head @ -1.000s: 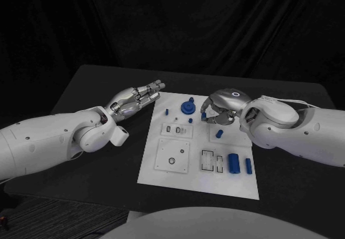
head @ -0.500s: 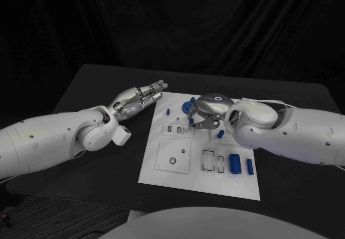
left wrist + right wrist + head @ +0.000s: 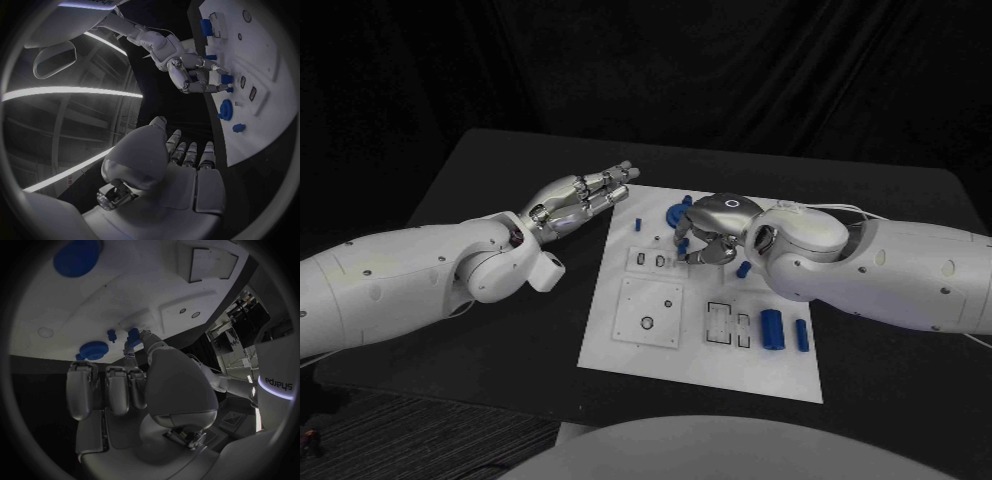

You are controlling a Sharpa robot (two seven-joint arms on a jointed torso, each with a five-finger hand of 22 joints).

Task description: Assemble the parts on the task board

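The right hand [image 3: 708,232] pinched 1 small blue part [image 3: 133,333] above the task board [image 3: 646,345] at frame centre; the left hand [image 3: 577,197], upper left, hovered with fingers extended and empty. A tilted part could jam at its slot.

Two bulky white arms with smooth rounded shells, dotted with small dark screws; each ends in a silver metallic hand, left hand [image 3: 577,197], right hand [image 3: 710,228]; a thin pale cable loops behind the right hand's wrist; the shell there reads "sharpa".
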